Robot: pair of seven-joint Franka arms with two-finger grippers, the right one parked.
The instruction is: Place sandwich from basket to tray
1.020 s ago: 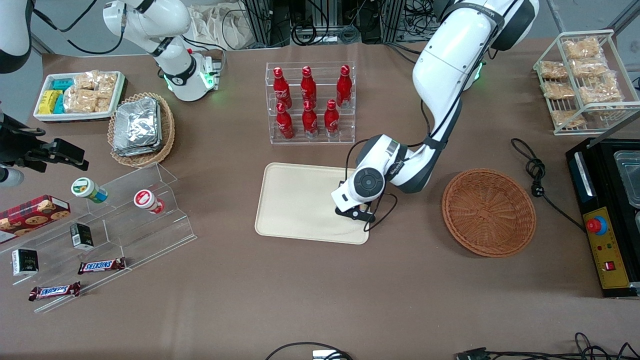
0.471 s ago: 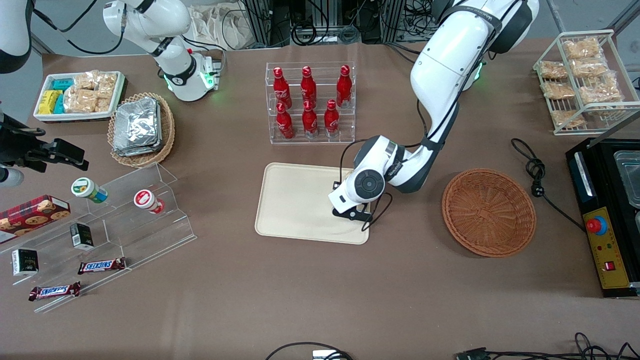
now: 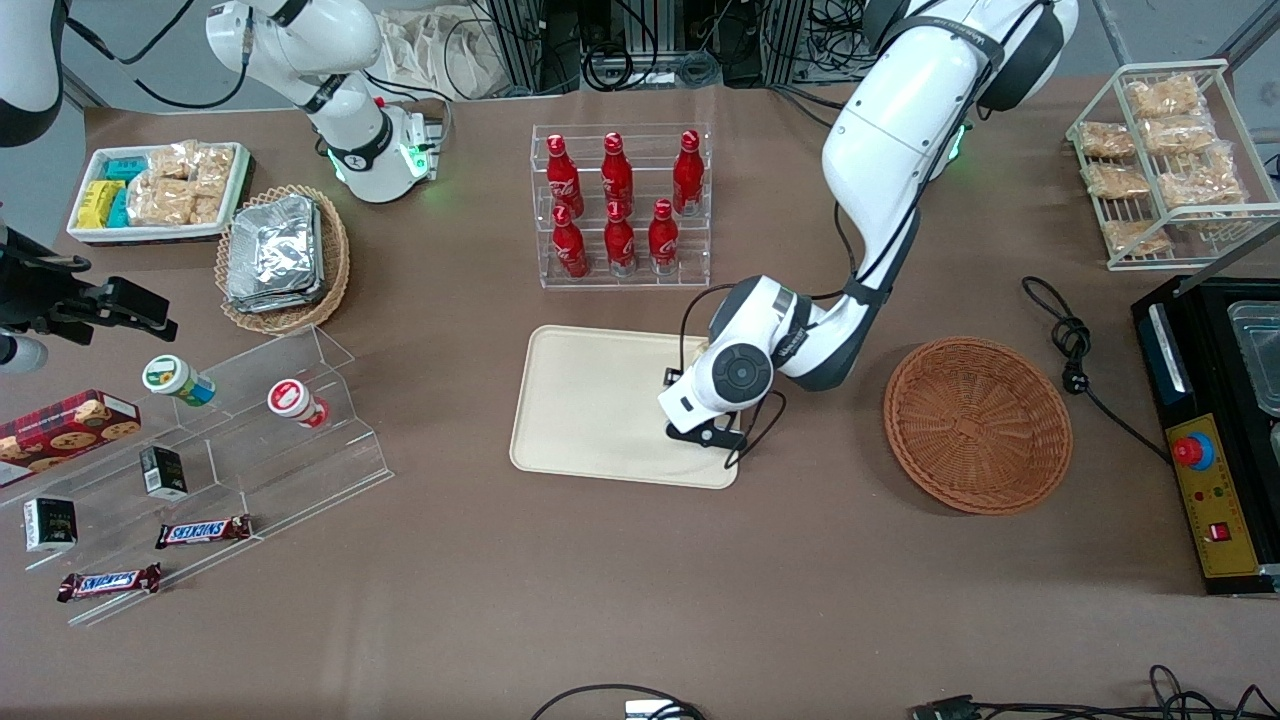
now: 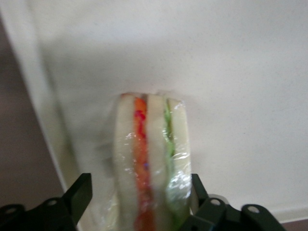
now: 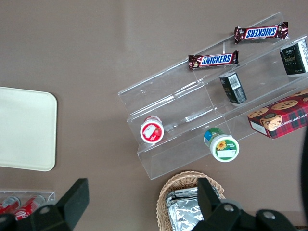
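Note:
The sandwich (image 4: 151, 159), a plastic-wrapped wedge of white bread with orange-red and green layers, rests on the cream tray (image 4: 231, 72) close to its rim. My left gripper (image 4: 142, 185) straddles it, open: one finger stands apart from the bread and the other is close against the wrap. From the front, the gripper (image 3: 700, 400) hangs over the tray (image 3: 590, 400) at the edge nearest the basket, and the wrist hides the sandwich. The reddish-brown wicker basket (image 3: 978, 425) sits toward the working arm's end of the table with nothing in it.
A clear rack of red bottles (image 3: 620, 205) stands farther from the camera than the tray. A black cable (image 3: 1075, 345) and a black appliance (image 3: 1215, 430) lie near the basket. Acrylic snack shelves (image 3: 220, 450) and a foil-pack basket (image 3: 280, 258) sit toward the parked arm's end.
The left wrist has shifted slightly over the tray's edge, a little toward the front camera. The basket and tray have not moved.

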